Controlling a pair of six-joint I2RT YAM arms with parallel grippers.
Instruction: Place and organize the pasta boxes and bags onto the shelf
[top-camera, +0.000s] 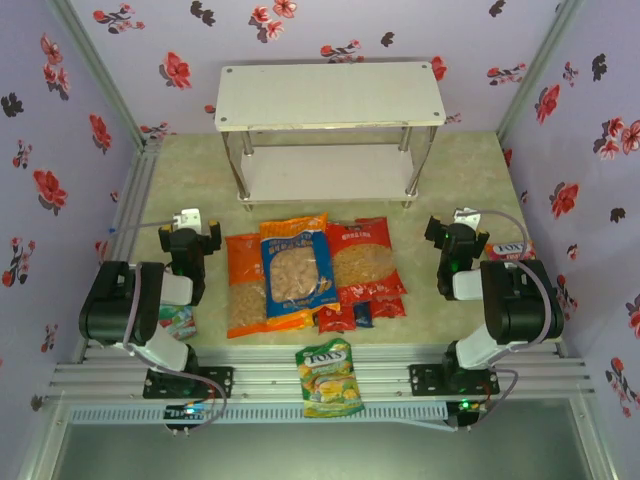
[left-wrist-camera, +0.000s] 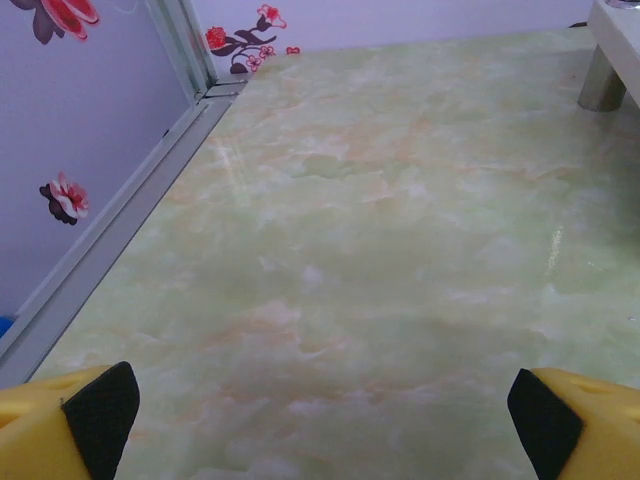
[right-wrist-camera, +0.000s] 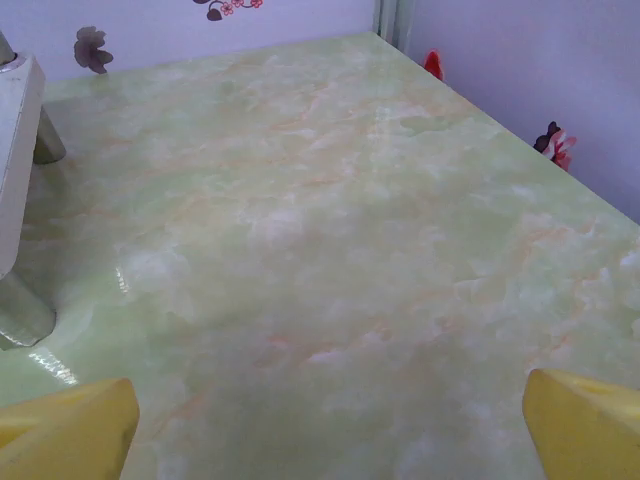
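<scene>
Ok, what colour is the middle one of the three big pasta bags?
The middle bag is blue and orange, clearest in the top external view.

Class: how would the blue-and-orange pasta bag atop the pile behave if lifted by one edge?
The blue-and-orange bag probably sags: flat pouch, loose short pasta showing through its window. It overlaps the orange bag, which might drag along.
</scene>
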